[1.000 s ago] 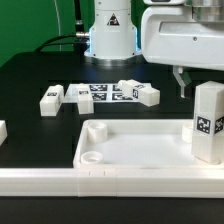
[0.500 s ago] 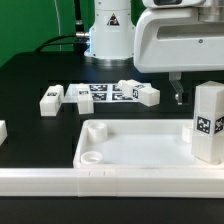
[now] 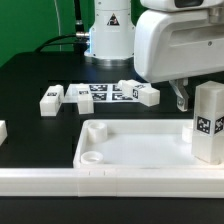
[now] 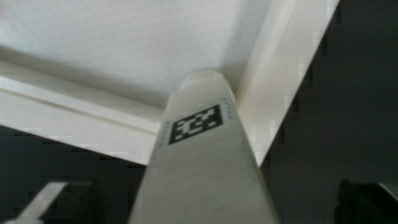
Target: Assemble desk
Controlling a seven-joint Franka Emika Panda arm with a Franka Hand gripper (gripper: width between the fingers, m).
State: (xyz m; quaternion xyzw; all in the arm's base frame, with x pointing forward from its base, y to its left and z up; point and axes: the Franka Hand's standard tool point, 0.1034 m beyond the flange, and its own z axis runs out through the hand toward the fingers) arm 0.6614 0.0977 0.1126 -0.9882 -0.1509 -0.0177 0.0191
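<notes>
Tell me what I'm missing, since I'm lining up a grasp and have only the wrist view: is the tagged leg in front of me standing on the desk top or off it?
Observer: On it. The leg stands upright at the corner of the desk top, on the exterior view's right.
Operator: Where is the gripper relative to it?
Observer: The gripper is around the leg, one finger to its left in the exterior view, with a dark gap between them. It is open.
Operator: Any other legs around?
Observer: Yes, loose legs lie on the black table behind the desk top.
</notes>
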